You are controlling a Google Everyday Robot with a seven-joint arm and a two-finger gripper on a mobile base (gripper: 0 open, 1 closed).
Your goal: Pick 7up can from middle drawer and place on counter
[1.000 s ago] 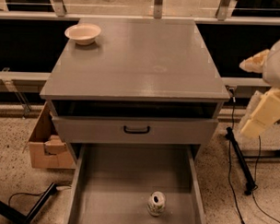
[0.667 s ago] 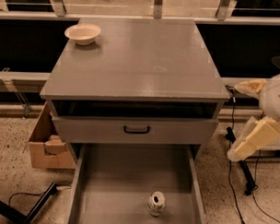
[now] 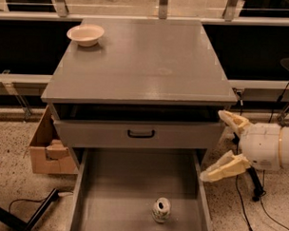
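Note:
The 7up can (image 3: 161,210), whitish with green markings and a silver top, stands on the floor of the open middle drawer (image 3: 118,192), near its front and right of centre. The counter (image 3: 141,60) is the flat grey top of the cabinet, with a faint ring mark. My gripper (image 3: 219,146) is at the right of the cabinet, beside the drawer's right wall, with its two cream fingers spread wide apart and empty. It is above and to the right of the can, not touching it.
A cream bowl (image 3: 85,34) sits on the counter's back left corner. A grey drawer front with a black handle (image 3: 140,133) is above the open drawer. A cardboard box (image 3: 46,149) stands on the floor at the left. Cables (image 3: 255,207) lie on the floor at the right.
My gripper has moved down and to the left, from beside the counter's right edge to beside the open drawer. The can has not moved.

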